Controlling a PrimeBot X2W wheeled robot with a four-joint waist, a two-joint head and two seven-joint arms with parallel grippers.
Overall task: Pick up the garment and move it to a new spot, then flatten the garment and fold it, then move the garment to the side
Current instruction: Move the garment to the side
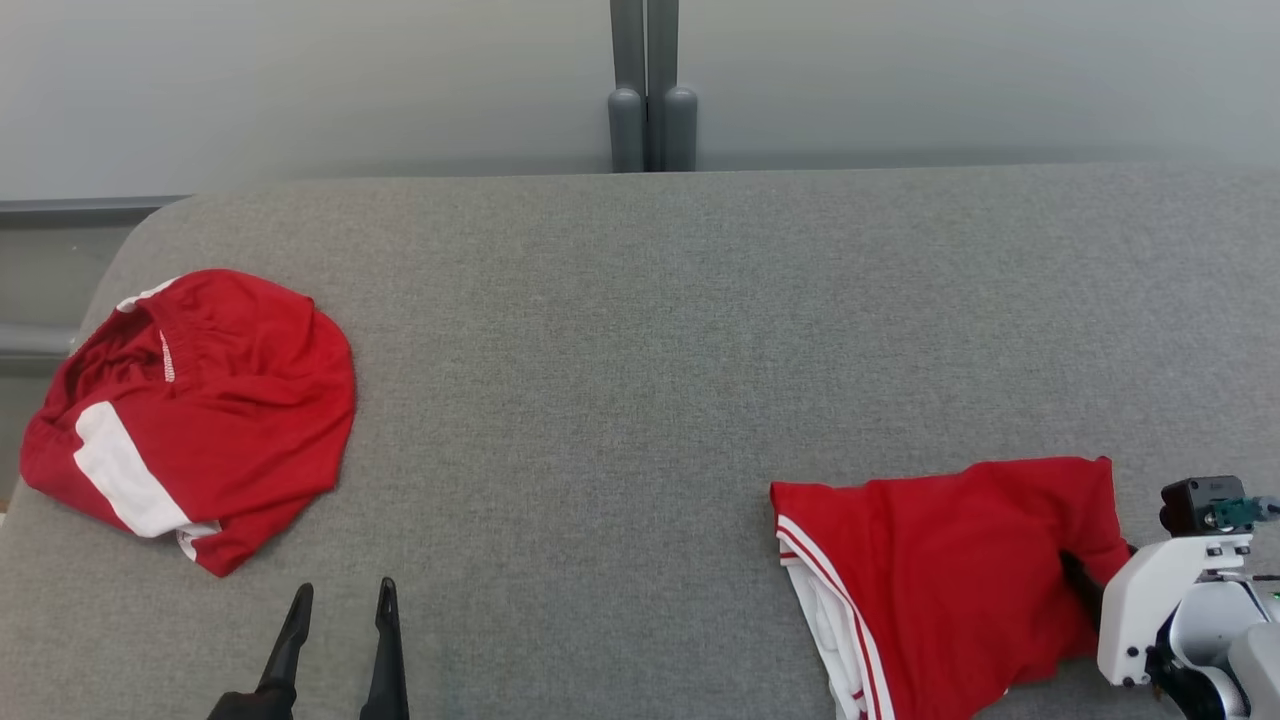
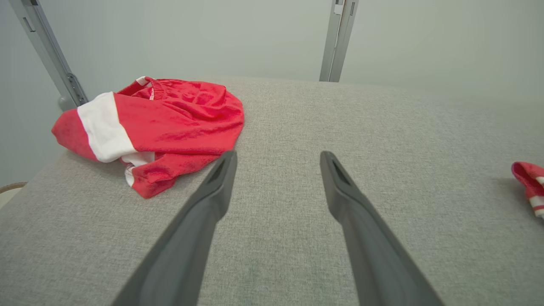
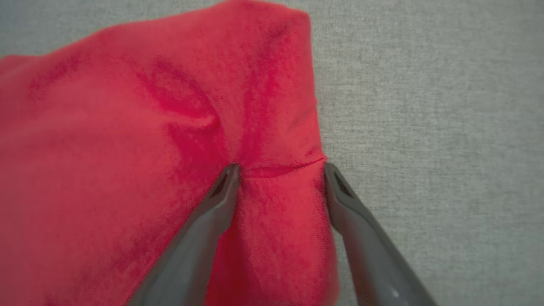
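Head view: places the folded red garment (image 1: pixel 950 560) at the near right of the grey fabric-covered tabletop (image 1: pixel 640 350), lying flat in layers with its white-striped hem turned left. Puts the right hand (image 1: pixel 1085 585) at its right edge, dark fingers down on the cloth. Leaves the left hand (image 1: pixel 345 590) at the near left, spread and carrying nothing. Finds a crumpled red garment (image 1: pixel 210 400) with a white band at the far left, well apart from the folded one, and a grey post (image 1: pixel 645 90) beyond the far edge.

Left wrist view: confirms the left hand (image 2: pixel 276 159) wide apart over bare tabletop, with the crumpled red garment (image 2: pixel 170 123) near its left fingertip. Catches one corner of the folded red garment (image 2: pixel 529 178) off to the right.

Right wrist view: shows the right hand (image 3: pixel 280 170) spread, straddling a raised crease at the edge of the folded red garment (image 3: pixel 127 148), tips touching cloth but pinching nothing.

Looks light, soft and limp, so probably slumps and comes unfolded if lifted by a single layer. Better to pinch every layer at that edge crease, or drag low. Seems free of obstacles on the right side; only the crumpled heap sits on the left.
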